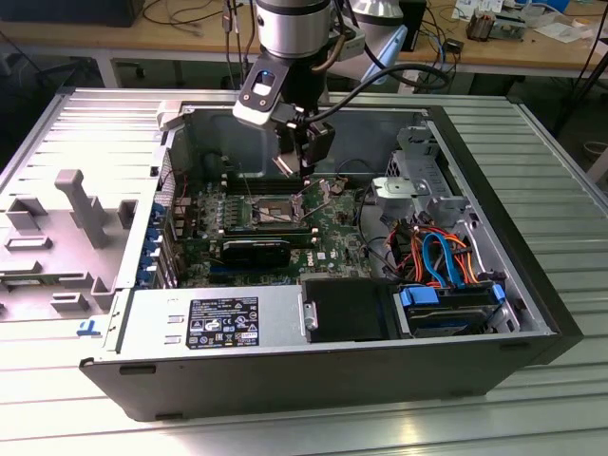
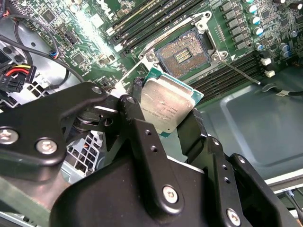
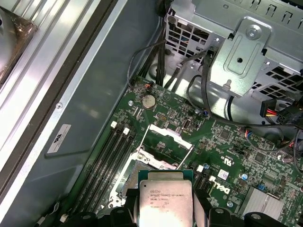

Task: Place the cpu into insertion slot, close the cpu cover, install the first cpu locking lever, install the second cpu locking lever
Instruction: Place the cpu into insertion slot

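Above the open computer case [image 1: 285,375], the cpu [image 2: 168,106] is clamped by the gripper [image 2: 163,111], at one o'clock from the empty insertion slot [image 1: 274,211] in the exterior view.

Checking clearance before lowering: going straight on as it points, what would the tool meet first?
Probably the open insertion slot, or its rim; the cpu clamped in the tool would touch first. Depth is unclear.

silvery square cpu [image 2: 165,106], tilted, seemingly just above open insertion slot [image 2: 183,56]
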Robot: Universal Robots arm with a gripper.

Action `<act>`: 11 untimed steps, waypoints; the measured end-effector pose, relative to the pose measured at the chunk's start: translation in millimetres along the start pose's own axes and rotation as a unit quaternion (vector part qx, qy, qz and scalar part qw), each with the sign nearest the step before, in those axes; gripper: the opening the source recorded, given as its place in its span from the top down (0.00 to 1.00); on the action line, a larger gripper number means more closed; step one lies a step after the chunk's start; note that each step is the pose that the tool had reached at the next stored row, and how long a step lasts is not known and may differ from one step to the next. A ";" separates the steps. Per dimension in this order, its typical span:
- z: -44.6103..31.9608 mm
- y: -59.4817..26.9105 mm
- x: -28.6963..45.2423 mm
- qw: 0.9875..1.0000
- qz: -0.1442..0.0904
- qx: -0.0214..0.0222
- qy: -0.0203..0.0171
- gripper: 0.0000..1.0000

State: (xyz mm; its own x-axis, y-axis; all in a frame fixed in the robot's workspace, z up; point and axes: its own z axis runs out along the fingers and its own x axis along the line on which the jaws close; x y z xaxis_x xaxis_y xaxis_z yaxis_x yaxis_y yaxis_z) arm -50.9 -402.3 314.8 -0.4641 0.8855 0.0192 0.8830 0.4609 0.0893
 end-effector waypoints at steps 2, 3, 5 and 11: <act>0.2 0.0 0.0 1.000 0.001 0.000 0.000 0.45; 0.4 0.0 0.0 1.000 0.001 0.000 0.000 0.45; 0.6 -0.1 0.0 1.000 0.002 0.000 0.000 0.45; 1.3 -0.1 0.0 1.000 0.005 0.000 0.000 0.45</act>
State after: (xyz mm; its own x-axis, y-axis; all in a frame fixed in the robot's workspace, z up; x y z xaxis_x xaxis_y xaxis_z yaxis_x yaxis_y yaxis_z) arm -50.9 -402.3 313.5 -0.4560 0.8898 0.0192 0.8872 0.4527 0.0892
